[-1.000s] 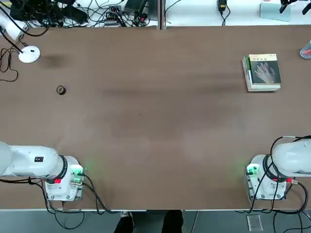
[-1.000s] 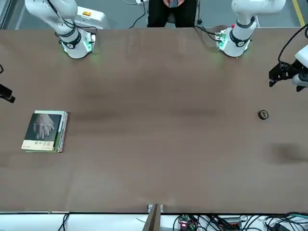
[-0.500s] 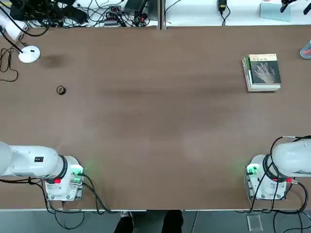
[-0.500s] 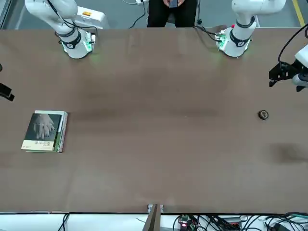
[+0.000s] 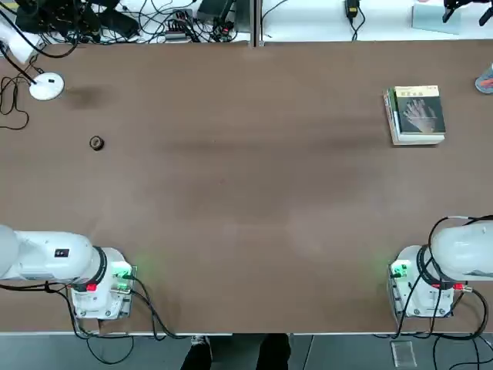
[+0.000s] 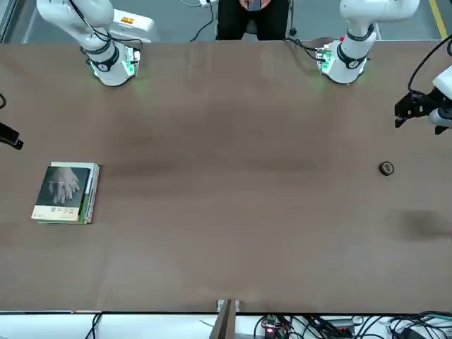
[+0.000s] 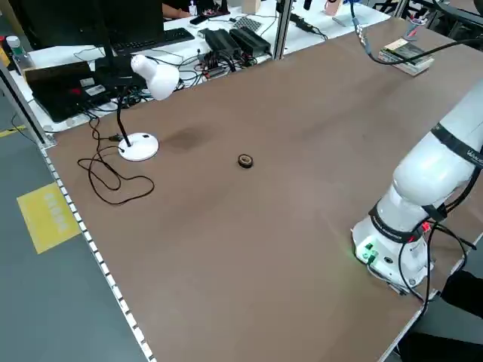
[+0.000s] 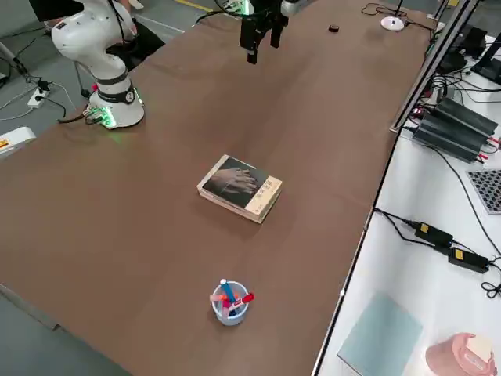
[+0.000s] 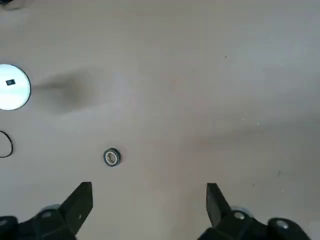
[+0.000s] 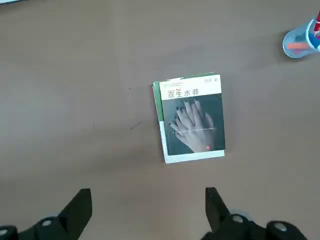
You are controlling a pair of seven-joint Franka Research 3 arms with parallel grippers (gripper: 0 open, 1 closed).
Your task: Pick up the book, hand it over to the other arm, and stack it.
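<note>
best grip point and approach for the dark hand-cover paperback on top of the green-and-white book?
Probably top-down with the open right gripper, pinching the thin dark paperback with the pale hand image across its two long edges. It lies flat on the green-and-white book, leaving a green strip bare along one long side, so only the upper cover's edges should be caught.

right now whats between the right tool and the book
Nothing: in the right wrist view only bare table lies between the open right tool and the book.

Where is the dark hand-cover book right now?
The book lies on the table's far right in the top view, atop a green-and-white book, near the pen cup.
</note>
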